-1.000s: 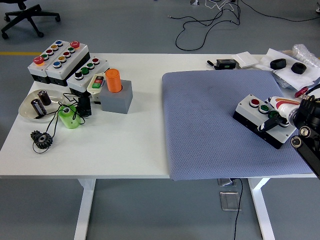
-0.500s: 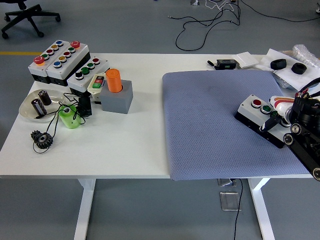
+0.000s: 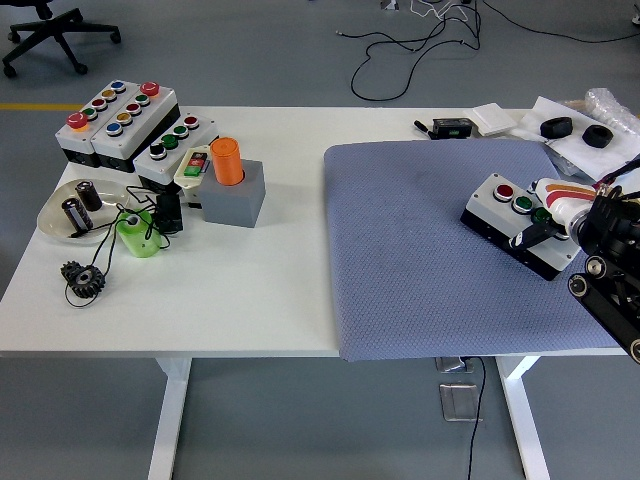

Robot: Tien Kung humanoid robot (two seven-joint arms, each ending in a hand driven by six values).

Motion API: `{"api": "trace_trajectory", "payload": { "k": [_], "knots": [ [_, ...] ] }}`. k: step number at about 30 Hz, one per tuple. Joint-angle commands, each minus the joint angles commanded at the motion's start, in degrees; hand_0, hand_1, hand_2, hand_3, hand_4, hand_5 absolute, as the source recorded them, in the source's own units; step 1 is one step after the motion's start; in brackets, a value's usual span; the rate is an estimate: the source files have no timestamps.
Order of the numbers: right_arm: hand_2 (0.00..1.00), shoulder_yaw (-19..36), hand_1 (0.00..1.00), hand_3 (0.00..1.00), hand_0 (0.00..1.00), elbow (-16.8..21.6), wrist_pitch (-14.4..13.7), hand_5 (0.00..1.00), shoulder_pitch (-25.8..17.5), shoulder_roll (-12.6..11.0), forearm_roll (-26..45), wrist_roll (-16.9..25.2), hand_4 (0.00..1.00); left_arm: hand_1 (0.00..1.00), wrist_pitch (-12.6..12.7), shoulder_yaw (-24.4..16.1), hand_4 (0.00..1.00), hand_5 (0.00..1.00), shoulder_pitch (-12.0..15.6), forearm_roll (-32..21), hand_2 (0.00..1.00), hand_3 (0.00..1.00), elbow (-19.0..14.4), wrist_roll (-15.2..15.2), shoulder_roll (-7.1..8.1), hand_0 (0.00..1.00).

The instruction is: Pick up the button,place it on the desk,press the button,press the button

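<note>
A white-topped button box with black sides, carrying a red and two green buttons, lies tilted on the blue-grey mat at the right of the table. My right hand comes in from the right edge and is shut on the box's right end. Its black thumb lies against the near side, while the white and orange fingers wrap over the top. Whether the box rests on the mat or is held just above it cannot be told. The left arm is out of sight.
Larger button boxes stand at the back left, beside a grey block with an orange cylinder, a bowl, a green part and a gear. A black device and papers lie at the back right.
My right hand has carried the button box a little to the left and farther from the near edge, turning it slightly.
</note>
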Motion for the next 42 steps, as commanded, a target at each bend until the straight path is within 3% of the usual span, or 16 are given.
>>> {"api": "trace_trajectory", "payload": {
  "k": [7,9,18,25,26,31,32,42],
  "knots": [
    [0.265,-7.1,0.167,0.472,0.304,6.0,-4.3,0.002,1.6,-5.7,2.1,8.0,0.547,0.513,0.0,0.1,0.285,0.970,0.0,-0.1,0.464,0.469,0.0,0.0,0.00,0.598],
    [0.265,-8.6,0.169,0.480,0.299,6.9,-4.7,0.002,2.0,-6.5,2.2,10.0,0.534,0.513,0.0,0.1,0.284,0.971,0.0,-0.1,0.464,0.469,0.0,0.0,0.01,0.598],
    [0.269,-19.4,0.174,0.488,0.302,11.7,-5.0,0.002,6.4,-12.0,-0.8,26.7,0.501,0.513,0.0,0.3,0.284,0.971,0.0,-0.3,0.465,0.469,0.0,0.1,-0.04,0.600],
    [0.272,-24.8,0.172,0.500,0.304,11.7,-6.1,0.002,8.6,-12.3,-0.8,33.2,0.493,0.512,0.0,0.4,0.285,0.970,0.0,-0.4,0.466,0.469,0.0,0.1,-0.09,0.601],
    [0.273,-25.2,0.172,0.504,0.345,11.4,-6.3,0.002,8.8,-12.2,-1.0,33.7,0.507,0.513,0.0,0.4,0.284,0.971,0.0,-0.4,0.467,0.470,0.0,0.1,-0.10,0.602],
    [0.273,-26.4,0.172,0.504,0.345,9.5,-6.5,0.002,9.2,-11.2,-3.3,34.9,0.507,0.513,0.0,0.4,0.284,0.971,0.1,-0.4,0.467,0.470,0.0,0.1,-0.14,0.602],
    [0.353,-26.4,0.256,0.525,0.456,9.2,-6.5,0.002,9.2,-11.1,-3.8,35.1,0.469,0.514,0.0,0.4,0.285,0.973,0.1,-0.4,0.468,0.469,0.0,0.1,-0.17,0.602],
    [0.392,-26.1,0.296,0.537,0.478,8.3,-4.8,0.002,8.8,-10.6,-5.2,34.8,0.488,0.515,0.0,0.7,0.284,0.974,0.3,-0.6,0.470,0.470,0.0,0.1,-0.23,0.602]
  ]
}}
